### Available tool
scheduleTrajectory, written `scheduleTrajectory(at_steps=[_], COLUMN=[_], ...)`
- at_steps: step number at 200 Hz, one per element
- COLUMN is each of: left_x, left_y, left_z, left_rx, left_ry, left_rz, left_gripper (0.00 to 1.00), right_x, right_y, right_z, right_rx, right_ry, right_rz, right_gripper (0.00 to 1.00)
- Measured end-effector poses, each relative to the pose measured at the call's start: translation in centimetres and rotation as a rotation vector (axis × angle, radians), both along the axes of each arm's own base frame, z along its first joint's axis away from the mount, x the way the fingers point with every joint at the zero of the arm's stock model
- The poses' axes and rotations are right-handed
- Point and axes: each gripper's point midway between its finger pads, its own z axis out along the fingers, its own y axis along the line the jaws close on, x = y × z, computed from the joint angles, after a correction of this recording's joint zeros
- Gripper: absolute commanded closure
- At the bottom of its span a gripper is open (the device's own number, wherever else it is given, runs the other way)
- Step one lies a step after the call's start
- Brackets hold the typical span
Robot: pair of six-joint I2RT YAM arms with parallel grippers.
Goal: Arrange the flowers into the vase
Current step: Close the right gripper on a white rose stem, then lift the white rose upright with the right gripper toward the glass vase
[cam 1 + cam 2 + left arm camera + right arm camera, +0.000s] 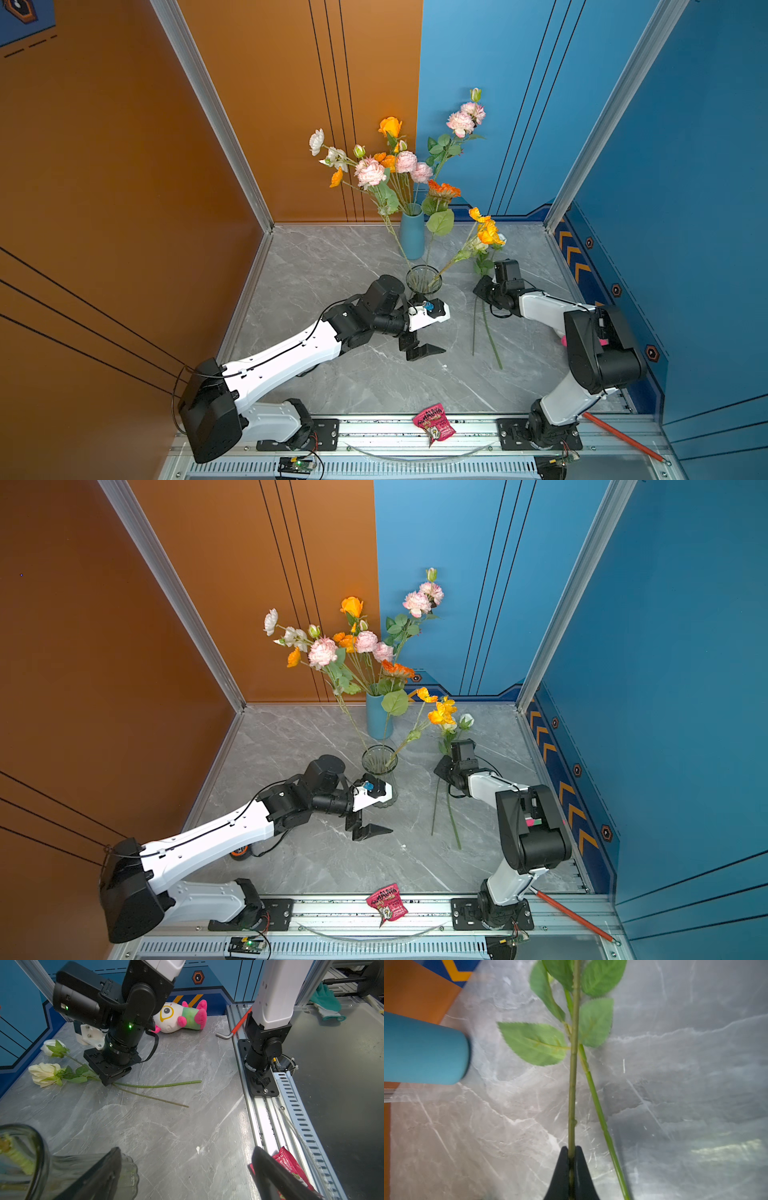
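Two white flowers [44,1074] lie on the marble table, their long green stems [492,345] side by side. My right gripper [572,1155] is shut on one stem [573,1084] just below its leaves; the second stem [598,1109] runs free beside it. In both top views this gripper [482,291] points down at the table, right of the clear glass vase [424,282], which holds a few stems with orange and yellow blooms. Behind it stands a blue vase [412,237] full of pink, white and orange flowers. My left gripper [420,347] hangs open and empty in front of the glass vase [20,1157].
A plush toy [182,1015] lies by the blue wall behind the right arm. A red-handled hex key [623,436] and a pink snack packet [434,426] rest on the front metal rail [374,428]. Orange and blue walls close in the table's sides and back.
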Motion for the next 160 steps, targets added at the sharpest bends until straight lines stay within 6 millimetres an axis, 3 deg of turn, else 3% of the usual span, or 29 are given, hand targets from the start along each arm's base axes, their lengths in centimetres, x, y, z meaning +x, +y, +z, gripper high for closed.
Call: scheduleTrajectory(at_steps=[52, 85, 116, 140, 160], left_x=[0.0, 0.8, 2.5, 4.0, 5.4], left_y=[0.6, 2.2, 4.6, 6.2, 7.3], left_z=[-0.5, 1.7, 4.3, 5.4, 6.3], left_rx=[0.033, -0.004, -0.064, -0.102, -0.138], left_ry=[-0.019, -0.07, -0.109, -0.111, -0.107], left_rz=[0.005, 0.042, 0.106, 0.15, 0.192], left_gripper=[0.02, 0.02, 0.02, 0.02, 0.02], right_x=[-1.4, -4.0, -7.0, -10.0, -12.0], right_y=[-0.9, -2.8, -3.5, -2.9, -2.2], right_z=[7.4, 11.9, 19.2, 24.7, 28.0], right_rx=[0.002, -0.034, -0.111, -0.183, -0.232], right_ry=[-0.182, -0.282, -0.495, -0.674, -0.799], right_rz=[-0.017, -0.068, -0.07, -0.047, -0.017], right_gripper=[1.0, 1.0, 1.0, 1.0, 1.0])
